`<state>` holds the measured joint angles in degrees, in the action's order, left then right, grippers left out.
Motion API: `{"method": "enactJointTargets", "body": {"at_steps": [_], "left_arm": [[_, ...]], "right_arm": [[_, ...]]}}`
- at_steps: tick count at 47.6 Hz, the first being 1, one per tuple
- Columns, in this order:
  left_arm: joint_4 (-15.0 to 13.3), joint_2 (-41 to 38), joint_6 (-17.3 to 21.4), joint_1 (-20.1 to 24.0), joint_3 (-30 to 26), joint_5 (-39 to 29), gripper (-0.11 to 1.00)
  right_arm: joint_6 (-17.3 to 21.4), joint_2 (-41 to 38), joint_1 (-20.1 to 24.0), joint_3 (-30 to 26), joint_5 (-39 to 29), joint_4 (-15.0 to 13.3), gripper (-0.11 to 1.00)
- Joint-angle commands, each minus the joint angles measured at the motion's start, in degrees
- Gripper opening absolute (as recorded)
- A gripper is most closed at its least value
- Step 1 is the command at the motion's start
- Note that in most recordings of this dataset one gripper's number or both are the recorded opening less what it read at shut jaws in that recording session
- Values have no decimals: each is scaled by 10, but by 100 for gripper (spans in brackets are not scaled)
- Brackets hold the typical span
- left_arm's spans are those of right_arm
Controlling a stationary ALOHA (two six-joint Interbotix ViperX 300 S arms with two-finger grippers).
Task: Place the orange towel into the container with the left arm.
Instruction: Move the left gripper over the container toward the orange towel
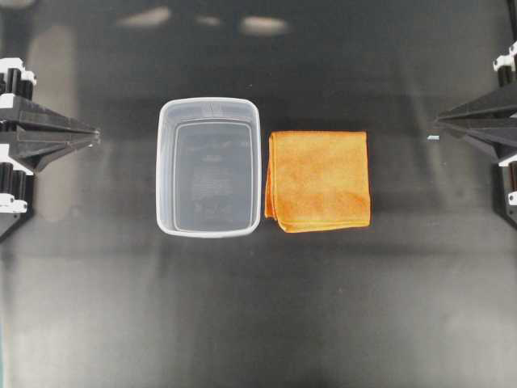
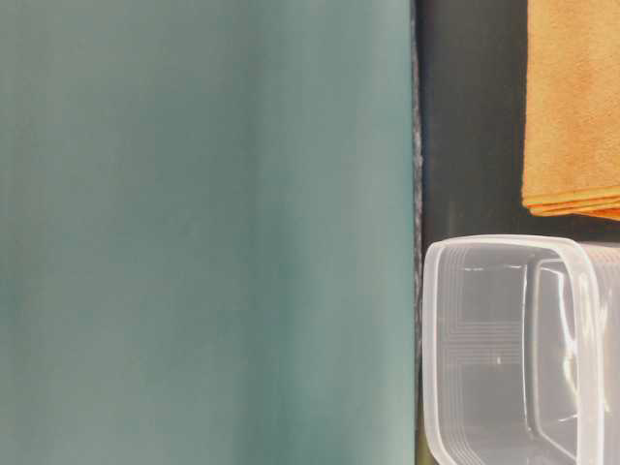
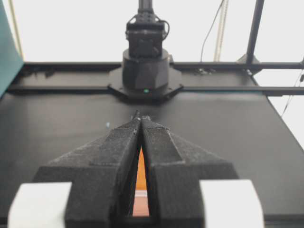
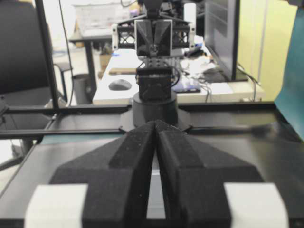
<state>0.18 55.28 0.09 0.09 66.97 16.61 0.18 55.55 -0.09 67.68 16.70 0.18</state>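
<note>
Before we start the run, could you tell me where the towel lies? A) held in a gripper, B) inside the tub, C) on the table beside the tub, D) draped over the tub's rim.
C: in the overhead view the folded towel lies flat on the table just beside the tub, which holds nothing, and both grippers sit far off at the edges.

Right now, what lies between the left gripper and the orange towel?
The clear container sits between the left gripper and the towel, seen in the overhead view.
</note>
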Motion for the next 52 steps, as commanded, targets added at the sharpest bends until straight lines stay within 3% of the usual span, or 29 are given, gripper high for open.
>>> {"method": "enactJointTargets", "body": {"at_steps": [1, 11, 29, 34, 38, 42, 46, 49, 52], "left_arm": [[23, -19, -16, -11, -33, -6, 6], [23, -67, -43, -11, -89, -47, 0], [23, -224, -46, -8, -260, -240, 0], [23, -277, -47, -5, -306, -280, 1], [23, -320, -46, -4, -341, -313, 3], [24, -366, -40, -1, -384, -350, 17], [23, -406, -39, 4, -424, -378, 41], [24, -439, -38, 7, -454, -398, 60], [23, -473, -38, 10, -485, -421, 76]], "right_arm": [[4, -5, 3, -11, 8, 2, 1], [4, -6, 0, -9, 10, 6, 1], [4, -4, -1, -7, 1, 9, 2], [9, -2, -6, -2, -7, 15, 11], [21, 1, -6, -1, -11, 19, 29], [36, 4, -6, -1, -14, 19, 52], [48, 11, -6, 0, -19, 19, 71], [50, 17, -6, 0, -30, 19, 78], [49, 25, -7, 0, -45, 18, 78]]}}
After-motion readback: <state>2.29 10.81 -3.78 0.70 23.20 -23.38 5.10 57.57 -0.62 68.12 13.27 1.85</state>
